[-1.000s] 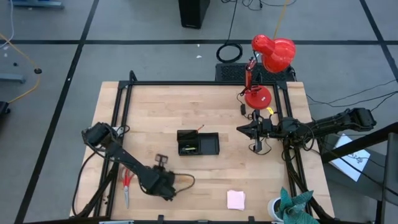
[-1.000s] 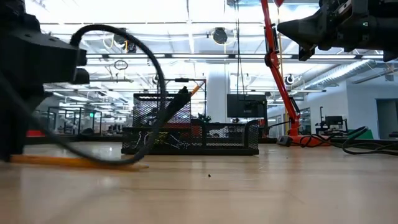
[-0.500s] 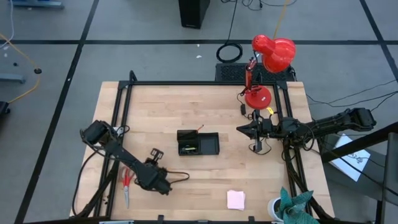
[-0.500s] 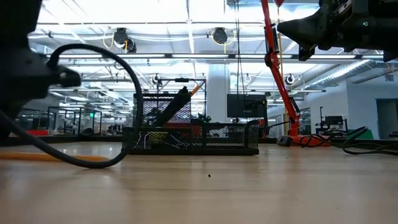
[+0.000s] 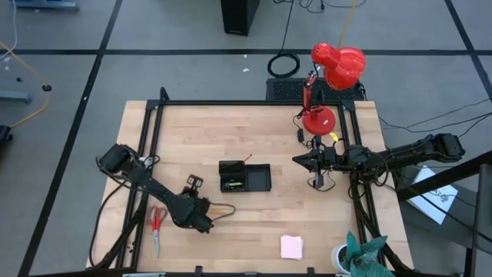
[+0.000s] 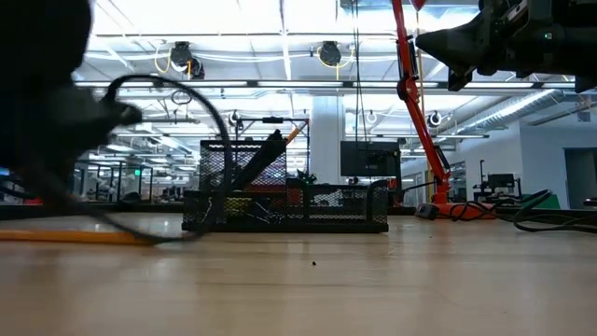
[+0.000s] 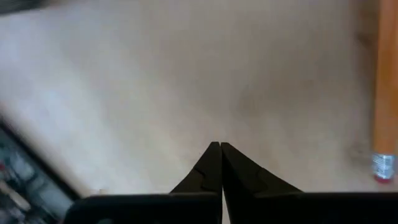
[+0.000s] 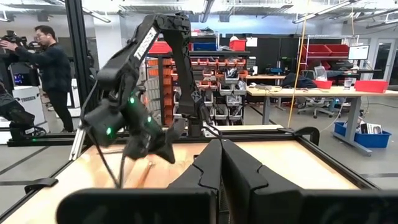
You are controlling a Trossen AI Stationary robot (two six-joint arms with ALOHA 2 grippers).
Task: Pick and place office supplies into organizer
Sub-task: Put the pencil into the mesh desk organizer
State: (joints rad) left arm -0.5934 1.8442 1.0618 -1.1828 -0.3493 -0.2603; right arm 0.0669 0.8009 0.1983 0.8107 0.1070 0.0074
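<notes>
From above, the organizer (image 5: 244, 178) sits near the middle of the table (image 5: 200, 131) with dark items in its left compartment; the left gripper (image 5: 206, 220) hangs low over the near-left boards, fingers pressed together and empty; the red-handled scissors (image 5: 157, 224) lie to its left, the pink note pad (image 5: 291, 247) by the near edge; the right gripper (image 5: 297, 161), also pressed shut and empty, waits right of the organizer beside the red lamp (image 5: 327, 92).

At table height, the mesh organizer (image 6: 284, 201) holds a leaning black pen; the orange pencil (image 6: 70, 237) lies flat at the left.

The left wrist shows closed fingers (image 7: 211, 171) over bare wood, the pencil (image 7: 385, 87) just beside them.

The right wrist shows shut fingers (image 8: 214, 163), the other arm (image 8: 140, 93), and a person (image 8: 46, 68) far left; a white panel beside that person reads "TROSSEN".
</notes>
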